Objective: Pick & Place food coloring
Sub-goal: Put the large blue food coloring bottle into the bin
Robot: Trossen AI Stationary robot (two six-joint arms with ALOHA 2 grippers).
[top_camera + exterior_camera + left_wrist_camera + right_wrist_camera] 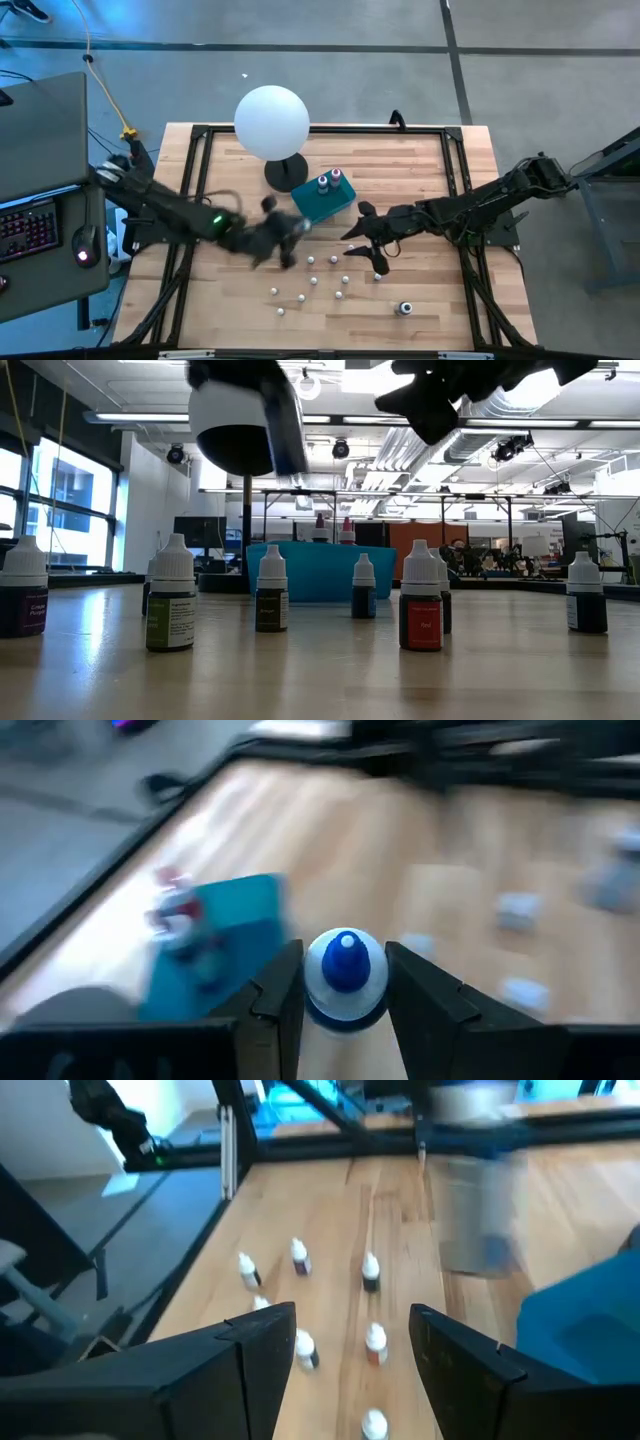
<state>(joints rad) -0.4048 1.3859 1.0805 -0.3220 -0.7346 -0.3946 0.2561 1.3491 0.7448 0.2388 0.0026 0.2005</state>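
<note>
The food coloring bottles are tiny, with white caps and dark bodies. Several stand loose on the wooden table (325, 270), and two more stand in the teal tray (322, 200). My left gripper (345, 972) hovers near the tray's left corner (288, 240), shut on one bottle with a blue top (345, 965). My right gripper (350, 1330) is open above the loose bottles, to the right of the tray (365, 238). It touches nothing. My left gripper pinches the blue-topped bottle between its two fingers (280, 990), one on each side of the bottle's round cap (318, 982). The low view shows the bottle (235, 420) lifted clear, high above the table.
A white ball lamp (272, 122) on a black base (287, 172) stands just beyond the tray. One bottle (404, 308) sits apart near the table's near right edge. A black frame runs around the table's edge. A desk with a keyboard lies to the left.
</note>
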